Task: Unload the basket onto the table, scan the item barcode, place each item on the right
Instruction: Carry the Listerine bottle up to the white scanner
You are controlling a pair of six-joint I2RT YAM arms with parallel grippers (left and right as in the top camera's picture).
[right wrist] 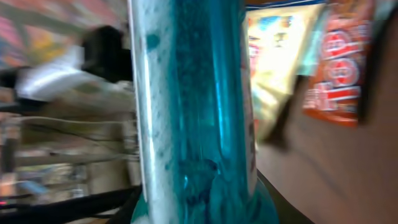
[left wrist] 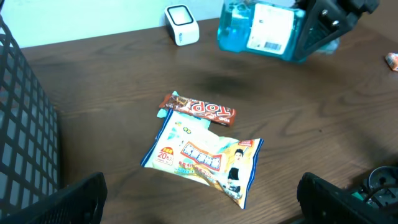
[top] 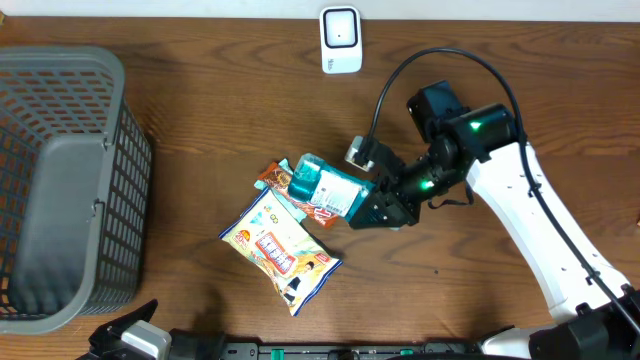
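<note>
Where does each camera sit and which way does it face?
Overhead: above the table, looking straight down; right arm and right gripper show.
Left wrist: raised by the near edge, facing the scanner; left gripper fingers frame the bottom corners.
Right wrist: pressed close to the held blue bottle, blurred; fingers unclear.
Shared: all three show the bottle.

Dark brown wood-grain table (top: pixel 200 80), evenly lit
</note>
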